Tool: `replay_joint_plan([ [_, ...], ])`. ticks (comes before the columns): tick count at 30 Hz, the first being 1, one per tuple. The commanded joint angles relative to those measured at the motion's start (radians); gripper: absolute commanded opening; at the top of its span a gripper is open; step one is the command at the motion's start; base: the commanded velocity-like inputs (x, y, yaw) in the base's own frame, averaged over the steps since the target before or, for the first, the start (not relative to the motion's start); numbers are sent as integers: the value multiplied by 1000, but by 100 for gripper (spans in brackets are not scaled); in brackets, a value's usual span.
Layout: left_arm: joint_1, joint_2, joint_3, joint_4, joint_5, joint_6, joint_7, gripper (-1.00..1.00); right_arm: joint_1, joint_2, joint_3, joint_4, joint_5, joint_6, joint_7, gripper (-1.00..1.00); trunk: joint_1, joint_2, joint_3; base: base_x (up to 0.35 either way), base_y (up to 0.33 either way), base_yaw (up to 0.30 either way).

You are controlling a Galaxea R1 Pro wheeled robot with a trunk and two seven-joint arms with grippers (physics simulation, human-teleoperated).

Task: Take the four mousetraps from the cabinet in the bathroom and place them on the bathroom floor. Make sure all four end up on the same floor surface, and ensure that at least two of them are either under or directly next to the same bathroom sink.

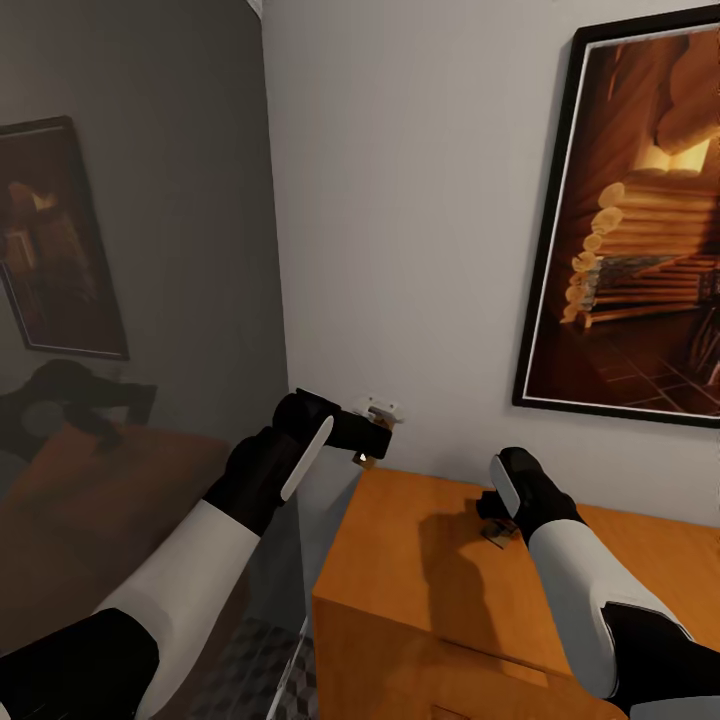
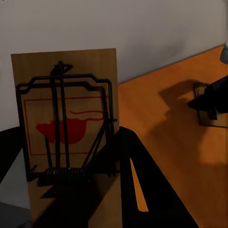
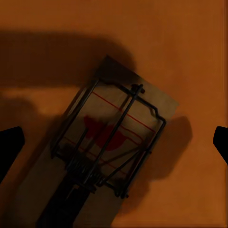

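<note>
I'm in a home, by the look of it: a framed picture [image 1: 625, 215] hangs on the plain white wall [image 1: 420, 200], an orange wooden cabinet [image 1: 430, 590] stands against it, and patterned floor tiles [image 1: 250, 670] show beside the cabinet's front corner.

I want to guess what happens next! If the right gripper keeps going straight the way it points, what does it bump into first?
Most likely the mousetrap lying flat on the cabinet top. The open right gripper points down at it, fingertips either side.

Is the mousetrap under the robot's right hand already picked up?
No, that mousetrap lies flat on the cabinet top, and the right gripper's fingers stand wide apart on either side of it.
</note>
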Motion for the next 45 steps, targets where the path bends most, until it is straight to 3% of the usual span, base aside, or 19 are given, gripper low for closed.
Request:
replay_joint_plan([
  [1,-1,0,0,-1,7,6,3,-100,0,1,-5,14,-16,2,-6,100,0,-1,-2,-30,0,0],
  [40,-1,1,0,1,7,6,3,-100,0,5,-5,14,-34,2,-2,100,0,-1,-2,-11,0,0],
  [41,-1,1,0,1,7,6,3,-100,0,5,-5,14,-34,2,-2,-100,0,-1,-2,0,0,0],
  [45,-1,1,0,1,7,6,3,-100,0,5,-5,14,-33,2,-3,-100,0,-1,-2,0,0,0],
])
